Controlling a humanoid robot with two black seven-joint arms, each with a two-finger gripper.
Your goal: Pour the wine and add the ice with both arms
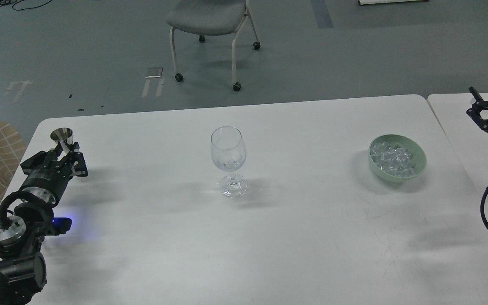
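Near the table's (142, 254) left edge, the left gripper (67, 157) clamps a small metal cup (62, 135) upright, apparently empty. Mid-table stands the wine glass (227, 165). The ice (394, 159) waits in a green bowl (417, 167) toward the right edge, within reach of the right gripper (481, 112), whose fingers stand apart.

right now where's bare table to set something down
Bare patches: between the wine glass and the green bowl, and the whole near strip. Crowded: the left corner, where the left gripper holds the steel jigger.
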